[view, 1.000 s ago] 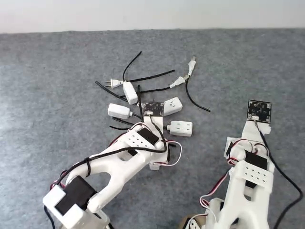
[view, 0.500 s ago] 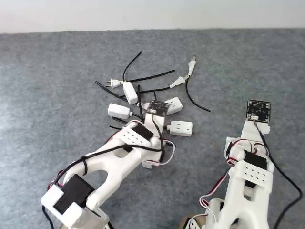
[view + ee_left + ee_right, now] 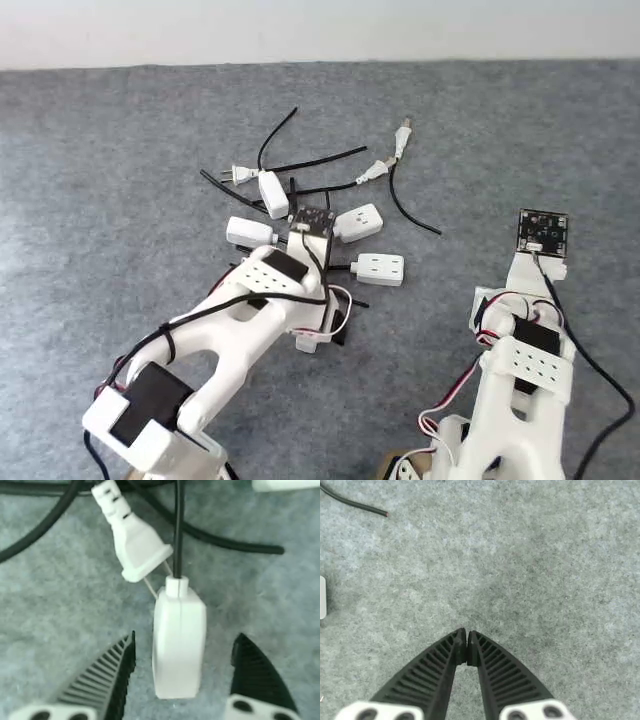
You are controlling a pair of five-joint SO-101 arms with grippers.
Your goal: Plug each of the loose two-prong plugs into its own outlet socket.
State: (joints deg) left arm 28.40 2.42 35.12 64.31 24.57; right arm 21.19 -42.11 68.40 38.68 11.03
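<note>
White outlet socket sits between the spread fingers of the left gripper, a white two-prong plug just past its corded end; the right gripper is closed over grey carpet.

Open left claw: a white outlet socket lies lengthwise between the fingers, grey carpet showing in the gap on either side of it. Just beyond its far end a white two-prong plug lies aslant, and black cords cross farther ahead. Closed right claw: open carpet ahead and on both flanks; one black cord end lies well ahead, off to one side.
</note>
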